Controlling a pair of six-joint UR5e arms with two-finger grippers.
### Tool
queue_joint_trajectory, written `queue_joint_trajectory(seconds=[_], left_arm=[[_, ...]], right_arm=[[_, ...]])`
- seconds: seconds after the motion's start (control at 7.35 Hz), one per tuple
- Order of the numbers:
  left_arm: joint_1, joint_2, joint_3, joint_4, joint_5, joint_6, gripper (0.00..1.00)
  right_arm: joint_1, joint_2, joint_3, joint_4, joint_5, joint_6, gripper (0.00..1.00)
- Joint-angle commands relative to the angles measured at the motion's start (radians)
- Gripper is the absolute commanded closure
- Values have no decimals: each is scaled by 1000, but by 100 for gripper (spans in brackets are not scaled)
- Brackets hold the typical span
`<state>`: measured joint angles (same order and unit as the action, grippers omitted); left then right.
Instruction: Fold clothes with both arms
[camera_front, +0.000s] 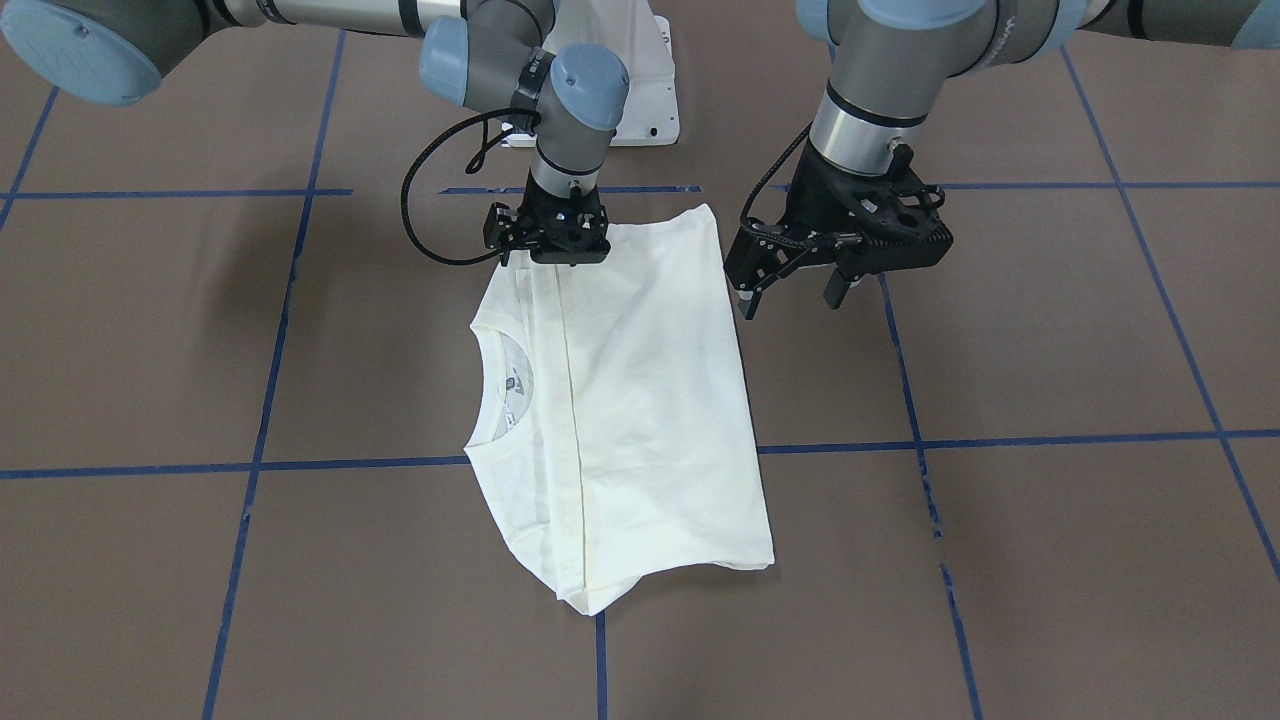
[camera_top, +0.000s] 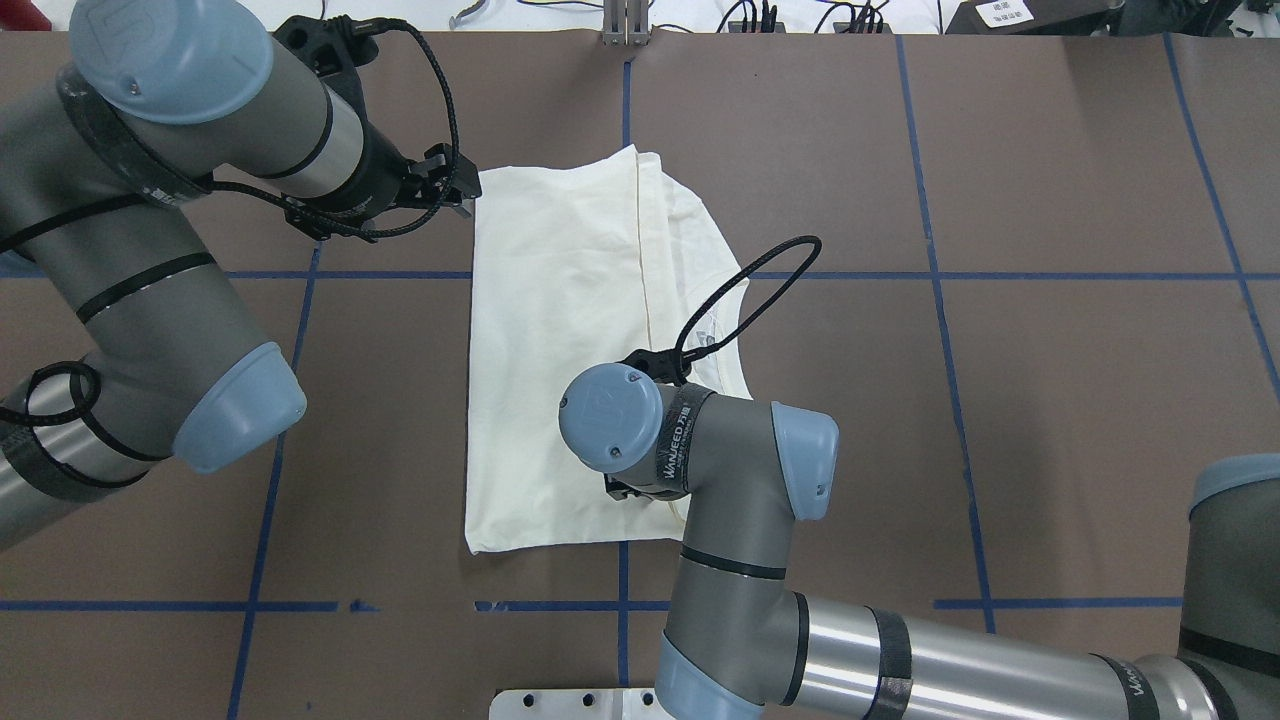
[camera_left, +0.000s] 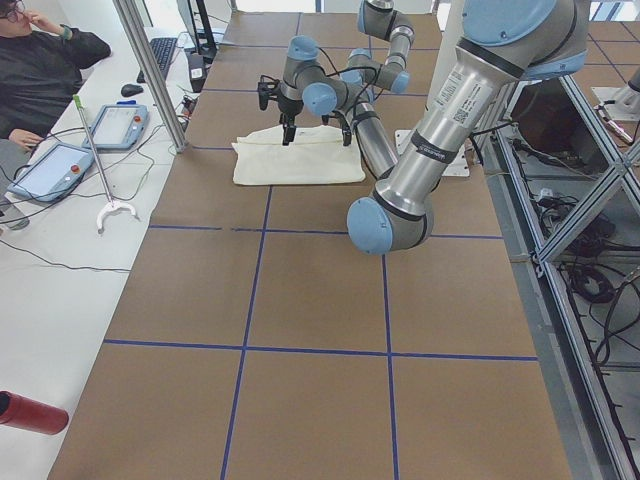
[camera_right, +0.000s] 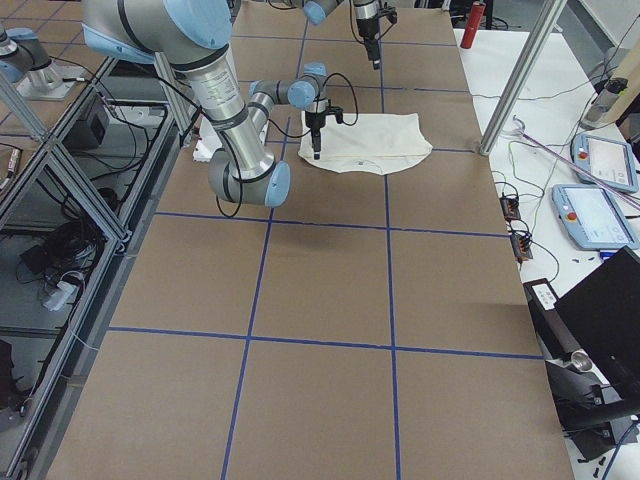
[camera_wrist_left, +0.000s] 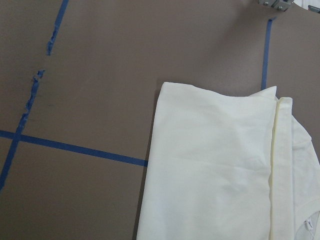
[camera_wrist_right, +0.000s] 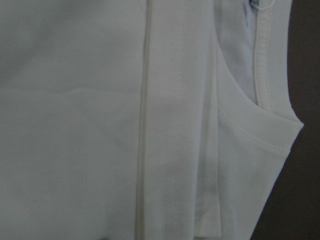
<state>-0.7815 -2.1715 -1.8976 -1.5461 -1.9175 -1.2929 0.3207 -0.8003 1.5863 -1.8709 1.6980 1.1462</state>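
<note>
1. Shirt (camera_top: 560, 350) lies flat mid-desk (camera_top: 1000, 400), a stacked rectangle. Overhead view: collar (camera_top: 735, 350) at its 3 o'clock.
2. Left fingers (camera_front: 746, 300) are spread and empty, hovering just off the 10 o'clock corner.
3. Right fingers (camera_front: 548, 255) are down on the 5 o'clock edge. Open, not pinching cloth.
4. Handling, my guess: light, limp knit with no stiffness, and the layers will slide apart. Pinch corners through every layer, at both ends of one edge, and lift level.

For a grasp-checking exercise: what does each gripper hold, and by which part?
Left gripper: open, holding nothing. Right gripper: down at the shirt edge; open, holding nothing.
</note>
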Motion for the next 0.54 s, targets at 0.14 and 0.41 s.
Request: queue_joint_trajectory(seconds=[0.14, 0.41], left_arm=[[14, 1, 0, 0, 0, -6, 0], [18, -1, 0, 0, 0, -6, 0]], right_arm=[[1, 0, 0, -40, -3, -29, 0], [6, -2, 6, -65, -4, -37, 0]])
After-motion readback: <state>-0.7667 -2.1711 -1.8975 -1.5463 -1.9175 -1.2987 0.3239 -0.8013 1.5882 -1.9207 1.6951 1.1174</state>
